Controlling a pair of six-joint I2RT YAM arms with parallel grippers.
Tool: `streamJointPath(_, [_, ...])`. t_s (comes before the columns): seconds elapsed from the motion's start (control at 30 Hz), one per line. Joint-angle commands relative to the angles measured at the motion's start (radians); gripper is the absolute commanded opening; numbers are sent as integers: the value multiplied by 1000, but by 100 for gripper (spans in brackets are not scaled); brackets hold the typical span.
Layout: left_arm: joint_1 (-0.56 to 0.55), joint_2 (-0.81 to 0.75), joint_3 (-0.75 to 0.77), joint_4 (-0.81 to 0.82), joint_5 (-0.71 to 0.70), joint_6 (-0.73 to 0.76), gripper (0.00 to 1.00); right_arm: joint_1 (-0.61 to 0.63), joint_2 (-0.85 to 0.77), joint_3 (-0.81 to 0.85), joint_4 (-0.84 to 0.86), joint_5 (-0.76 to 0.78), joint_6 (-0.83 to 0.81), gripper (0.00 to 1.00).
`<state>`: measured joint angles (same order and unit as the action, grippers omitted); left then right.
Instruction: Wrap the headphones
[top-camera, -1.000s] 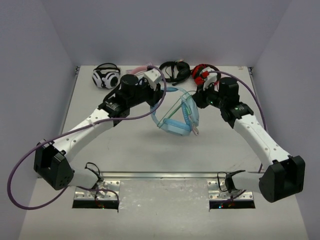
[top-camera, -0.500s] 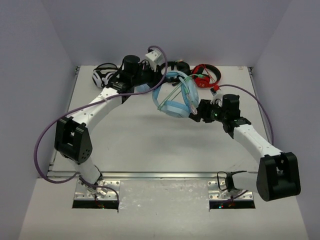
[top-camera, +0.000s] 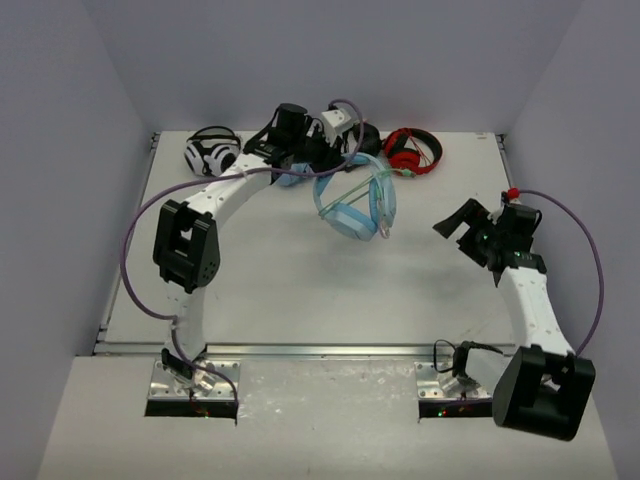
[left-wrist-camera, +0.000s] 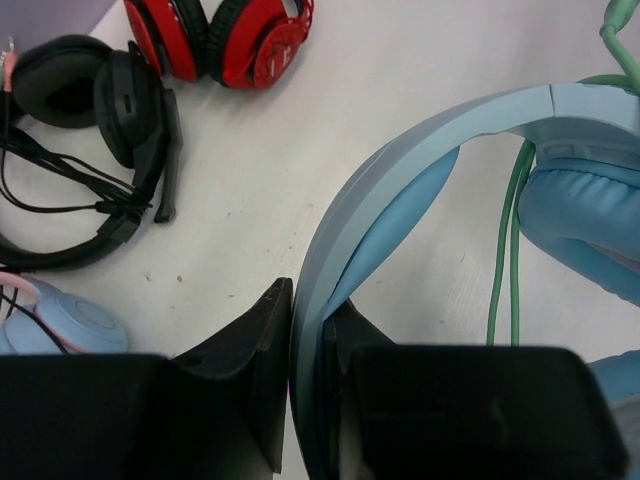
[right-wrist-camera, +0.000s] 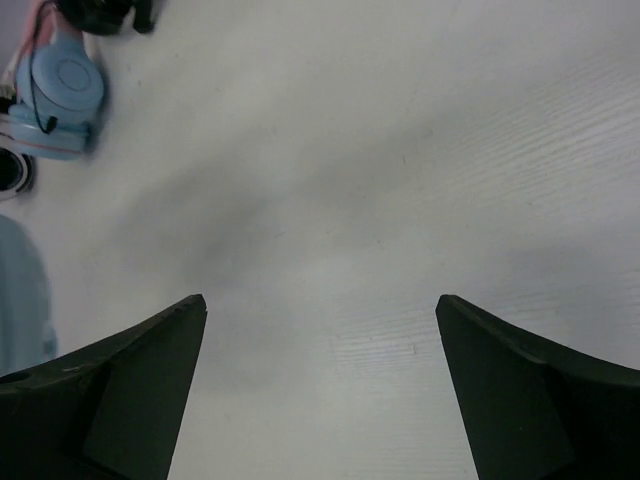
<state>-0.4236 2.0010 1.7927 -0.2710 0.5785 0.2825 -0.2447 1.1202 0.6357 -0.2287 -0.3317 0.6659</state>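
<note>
The light-blue headphones (top-camera: 350, 222) hang just above the table at the back centre, ear cups down. The pale-green cable (top-camera: 372, 200) is strung across them. My left gripper (top-camera: 313, 166) is shut on the headband. In the left wrist view, the headband (left-wrist-camera: 400, 170) runs between the two black fingers (left-wrist-camera: 255, 350). In the same view, the cable (left-wrist-camera: 505, 250) drops beside a padded ear cup (left-wrist-camera: 590, 220). My right gripper (top-camera: 456, 228) stands open over bare table on the right, well away from the headphones. In its own view, nothing lies between the right gripper's (right-wrist-camera: 320, 310) fingers.
Along the back edge lie a white-and-black pair (top-camera: 212, 152), a black headset (left-wrist-camera: 90, 120) and red headphones (top-camera: 412, 150). A smaller blue pair with pink trim (left-wrist-camera: 60, 320) lies close under my left wrist. White walls close in the table on three sides.
My left arm has carried the headphones back toward the far edge. The right gripper has opened, let go of them and drawn away to the right.
</note>
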Motion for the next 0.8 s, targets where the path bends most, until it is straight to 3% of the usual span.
streamJointPath(0.0, [0, 43, 115, -59, 119, 85, 8, 1, -163, 28, -75, 123, -18, 99])
streamJointPath(0.3, [-1, 263, 287, -244, 251, 280, 0, 1, -467, -4, -142, 14, -121, 99])
streamJointPath(0.4, [-33, 326, 349, -272, 200, 340, 0, 1, -509, -25, -124, -73, -108, 99])
streamJointPath(0.53, [-83, 406, 408, -284, 75, 418, 0, 4, -502, -53, -71, -226, -78, 99])
streamJointPath(0.63, [-87, 490, 500, -316, 84, 463, 0, 13, -491, -79, -47, -274, -72, 99])
streamJointPath(0.77, [-93, 524, 501, -316, 110, 488, 1, 18, -474, -74, -49, -288, -80, 99])
